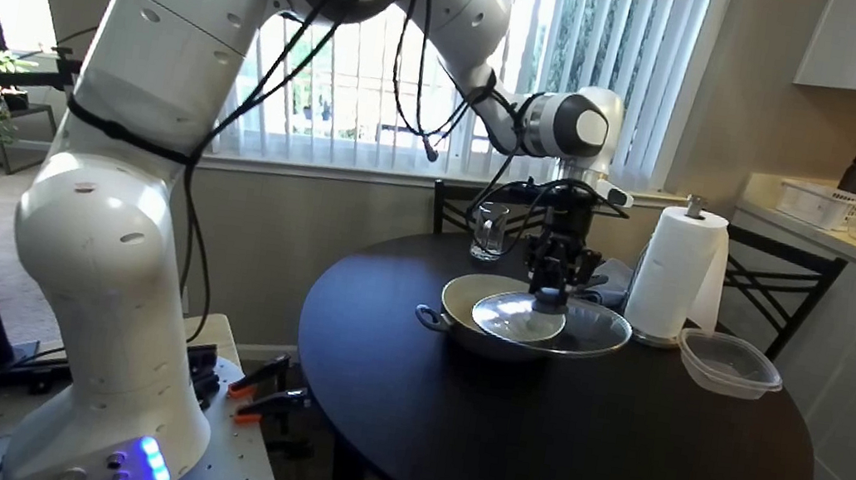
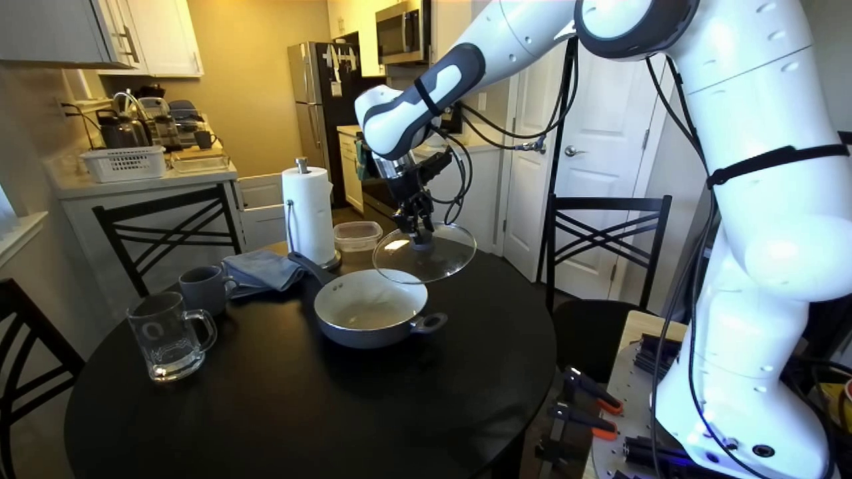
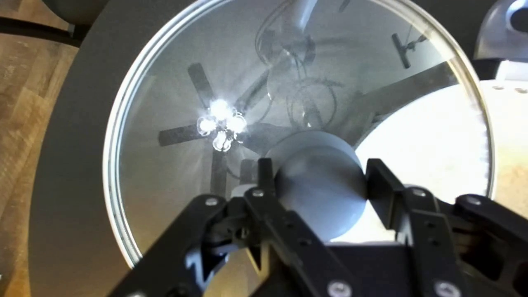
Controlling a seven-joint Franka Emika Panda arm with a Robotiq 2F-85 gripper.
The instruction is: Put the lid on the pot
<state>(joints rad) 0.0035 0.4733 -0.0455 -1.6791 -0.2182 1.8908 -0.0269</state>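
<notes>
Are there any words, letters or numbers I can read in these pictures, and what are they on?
No word, brand, number or sign can be read for sure.
Clear glass mug with a handle: a pale, ring-shaped mark, perhaps "O", but too blurred to tell if it is a letter.
Round clear-glass lid with a metal rim and shallow grey pot with a cream inside: no writing shows.

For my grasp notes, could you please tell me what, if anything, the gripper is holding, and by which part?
The gripper holds the glass lid by its round centre knob.
</notes>
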